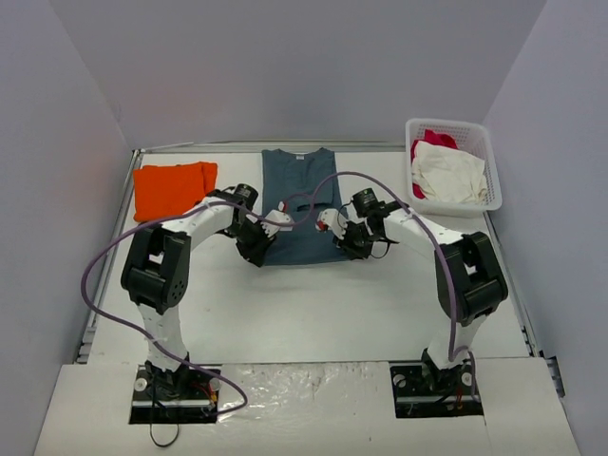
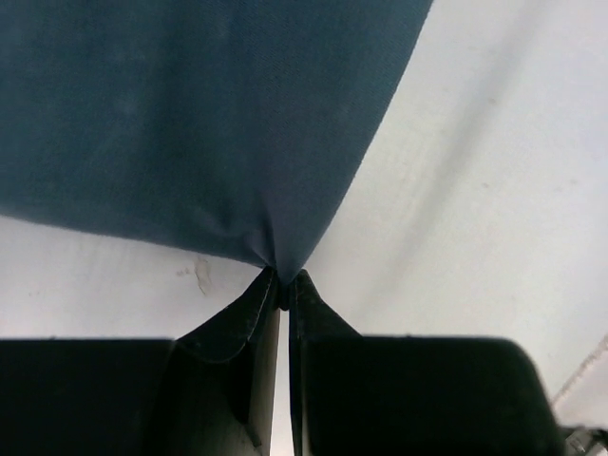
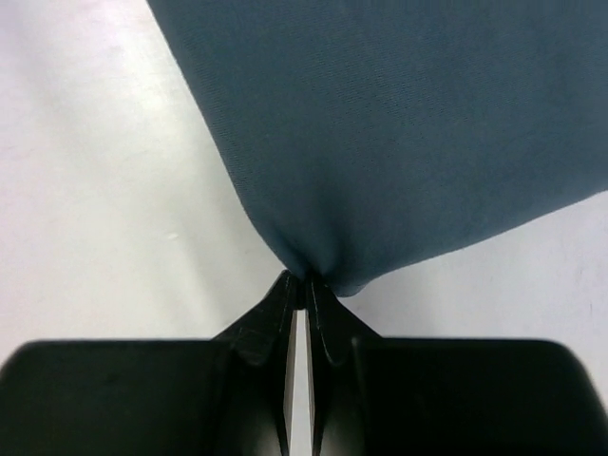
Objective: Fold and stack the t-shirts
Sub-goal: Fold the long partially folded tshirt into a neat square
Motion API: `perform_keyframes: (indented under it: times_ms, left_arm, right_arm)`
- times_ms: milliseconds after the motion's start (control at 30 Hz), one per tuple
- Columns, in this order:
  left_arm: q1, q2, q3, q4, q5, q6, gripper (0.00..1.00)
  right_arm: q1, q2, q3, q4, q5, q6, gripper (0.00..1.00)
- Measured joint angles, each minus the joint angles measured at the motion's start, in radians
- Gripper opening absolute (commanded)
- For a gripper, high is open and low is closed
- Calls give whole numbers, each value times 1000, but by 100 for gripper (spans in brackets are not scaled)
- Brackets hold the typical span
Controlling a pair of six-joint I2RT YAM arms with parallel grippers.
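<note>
The slate-blue t-shirt [image 1: 300, 195] lies lengthwise in the middle of the table, collar at the far end. My left gripper [image 1: 257, 253] is shut on its near left corner; the left wrist view shows the cloth [image 2: 190, 123] pinched at the fingertips [image 2: 282, 282]. My right gripper [image 1: 348, 249] is shut on its near right corner; the right wrist view shows the cloth [image 3: 399, 123] bunched at the fingertips [image 3: 304, 285]. The orange t-shirt [image 1: 171, 188] lies folded at the far left, apart from both grippers.
A white basket [image 1: 454, 205] at the far right holds a white garment [image 1: 448, 173] and a red-pink garment [image 1: 432, 140]. Grey walls enclose the table on three sides. Purple cables loop over both arms.
</note>
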State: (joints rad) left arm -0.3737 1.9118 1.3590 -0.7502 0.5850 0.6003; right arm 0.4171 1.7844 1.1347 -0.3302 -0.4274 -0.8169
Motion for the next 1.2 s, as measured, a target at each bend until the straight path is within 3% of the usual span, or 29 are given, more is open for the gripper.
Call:
perform_keyframes:
  times_ms: [333,633,933,1200]
  left_arm:
    - [-8,-302,4,-271,59,98,2]
    - [-76,-547,-46,-465,149,154,2]
    - [-81,-495,-43,-478,132,147,2]
    - [-79,-408,56,-476,73,144,2]
  right_arm:
    - [64,-319,52,-341,-119,-3,0]
    - [30,-504,61,-554,-235,-50,0]
    - [29,-464,100,-594,-238,-77,0]
    - [28,-358,169,-591,-204,-85,0]
